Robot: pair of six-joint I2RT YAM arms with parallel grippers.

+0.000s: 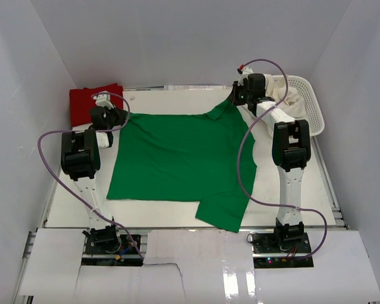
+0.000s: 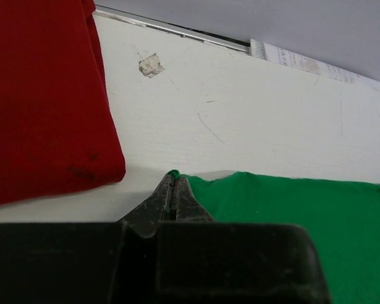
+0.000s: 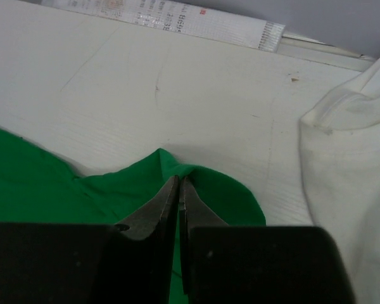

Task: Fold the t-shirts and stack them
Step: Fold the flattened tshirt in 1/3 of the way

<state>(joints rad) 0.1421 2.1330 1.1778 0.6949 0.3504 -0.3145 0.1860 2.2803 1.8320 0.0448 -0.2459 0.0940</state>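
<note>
Top external: the green t-shirt (image 1: 183, 161) lay spread across the table (image 1: 285, 209), one sleeve trailing toward the near edge. The left gripper (image 1: 119, 118) sat at the shirt's far-left corner and the right gripper (image 1: 235, 99) at its far-right corner. The folded red t-shirt (image 1: 88, 101) lay just left of and beyond the left fingers. The basket (image 1: 311, 104) stood to the right of the right fingers, with a cream t-shirt (image 1: 290, 95) in it.

Left wrist: the left gripper (image 2: 173, 185) was closed, pads together, pinching the very corner of the green t-shirt (image 2: 291, 218) — the cloth ran off to the right of the fingertips. The red t-shirt (image 2: 44, 95) lay close on the left, not touching the green. A tape scrap (image 2: 151, 65) was stuck to the table beyond the tips.

Right wrist: the right gripper (image 3: 179, 187) was closed on a raised fold of the green t-shirt (image 3: 38, 187) — cloth bunched around both tips. The cream t-shirt (image 3: 342, 164) lay to the right, apart from the fingers. A printed strip (image 3: 196, 22) ran along the far edge.
</note>
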